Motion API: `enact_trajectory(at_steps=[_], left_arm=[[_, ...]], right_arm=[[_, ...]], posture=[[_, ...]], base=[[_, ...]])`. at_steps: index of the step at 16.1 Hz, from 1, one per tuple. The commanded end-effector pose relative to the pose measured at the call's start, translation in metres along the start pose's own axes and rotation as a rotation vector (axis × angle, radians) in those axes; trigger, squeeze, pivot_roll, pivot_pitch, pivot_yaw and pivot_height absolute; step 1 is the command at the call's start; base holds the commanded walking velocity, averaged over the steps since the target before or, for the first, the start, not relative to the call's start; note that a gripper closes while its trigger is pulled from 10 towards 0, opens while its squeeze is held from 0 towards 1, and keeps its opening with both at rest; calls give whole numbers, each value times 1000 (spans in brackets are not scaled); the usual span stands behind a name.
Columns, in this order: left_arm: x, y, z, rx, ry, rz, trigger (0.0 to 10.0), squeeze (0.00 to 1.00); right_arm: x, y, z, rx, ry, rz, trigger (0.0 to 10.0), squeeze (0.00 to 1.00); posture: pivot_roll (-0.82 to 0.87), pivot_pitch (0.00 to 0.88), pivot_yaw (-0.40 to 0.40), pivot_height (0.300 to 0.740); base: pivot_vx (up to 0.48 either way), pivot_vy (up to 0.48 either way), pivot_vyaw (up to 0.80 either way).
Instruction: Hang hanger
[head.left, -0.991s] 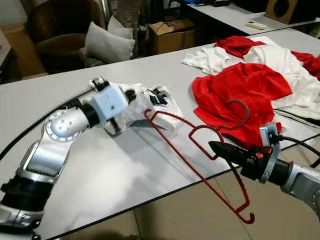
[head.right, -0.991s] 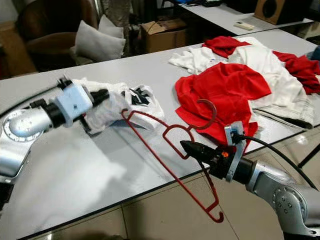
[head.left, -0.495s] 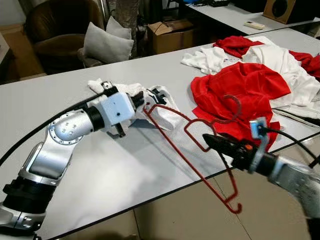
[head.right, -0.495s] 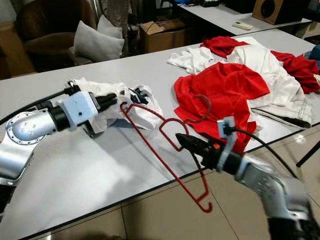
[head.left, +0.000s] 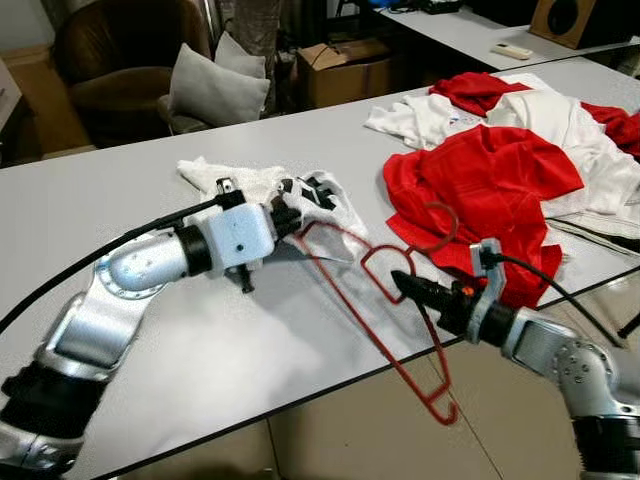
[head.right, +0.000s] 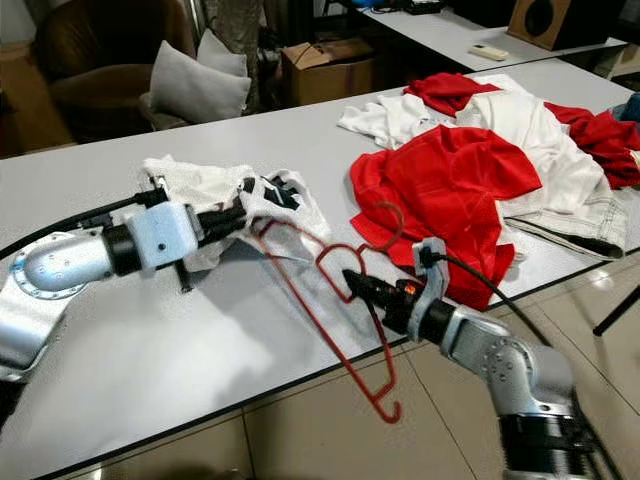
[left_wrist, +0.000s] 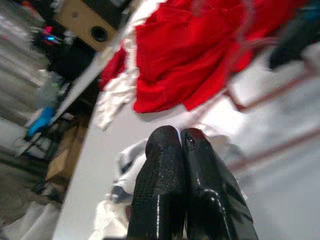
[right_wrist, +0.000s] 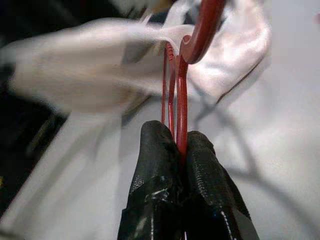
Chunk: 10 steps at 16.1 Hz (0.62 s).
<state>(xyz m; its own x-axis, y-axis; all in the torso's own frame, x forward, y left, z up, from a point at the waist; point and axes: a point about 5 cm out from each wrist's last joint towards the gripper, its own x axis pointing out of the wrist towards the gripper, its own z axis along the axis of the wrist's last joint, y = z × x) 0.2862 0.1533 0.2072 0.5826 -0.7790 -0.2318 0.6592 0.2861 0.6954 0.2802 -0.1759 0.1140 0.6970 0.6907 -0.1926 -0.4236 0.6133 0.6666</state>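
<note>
Since the earlier frame the right gripper (head.left: 402, 284) has carried the red hanger (head.left: 370, 300) nearer the white garment (head.left: 262, 186), and the left gripper (head.left: 287, 216) has reached the hanger's far end. The right wrist view shows its jaws clamped on the red wire; the left wrist view, blurred, shows jaws closed together, the white garment's edge between them. The hanger's lower end overhangs the desk (head.left: 210, 340) edge. A red shirt (head.left: 480, 180) lies beside.

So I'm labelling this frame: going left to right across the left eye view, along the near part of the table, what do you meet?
Left hand → white garment → red hanger → right hand → red shirt → white and red clothes at the right edge.
</note>
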Motion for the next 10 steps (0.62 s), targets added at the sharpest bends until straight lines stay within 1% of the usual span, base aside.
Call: enact_trajectory(at_steps=[1,2,4,5,6,7,8,10], left_arm=[[-3,-3,0,-5,1,-33,0,0],[-4,-8,-3,-14,19,-63,0,0],[-6,-26,-16,-37,78,-144,0,0],[-6,-28,-18,-37,90,-149,0,0],[-4,-31,-16,-56,71,-147,0,0],[-1,-34,-11,-105,33,-144,0,0],[1,-36,-6,-160,-2,-153,0,0],[1,-44,-1,-202,-33,-219,0,0]], right_arm=[[0,-2,8,29,-52,-19,10000,0],[3,-2,10,68,-85,-20,10000,0],[17,3,17,225,-203,11,10000,0],[23,6,19,277,-234,21,10000,0],[37,11,17,349,-261,36,10000,0],[47,16,14,384,-266,51,10000,0],[57,20,11,411,-266,55,10000,0],[75,28,7,443,-265,43,10000,0]], posture=[[-24,0,52,740],[-22,0,50,740],[-24,0,48,740],[-25,0,47,740],[-21,0,45,740],[-21,0,45,740],[-18,0,47,740],[-19,0,48,740]], base=[[0,0,0],[0,0,0],[0,0,0],[0,0,0],[0,0,0],[0,0,0],[0,0,0],[0,0,0]])
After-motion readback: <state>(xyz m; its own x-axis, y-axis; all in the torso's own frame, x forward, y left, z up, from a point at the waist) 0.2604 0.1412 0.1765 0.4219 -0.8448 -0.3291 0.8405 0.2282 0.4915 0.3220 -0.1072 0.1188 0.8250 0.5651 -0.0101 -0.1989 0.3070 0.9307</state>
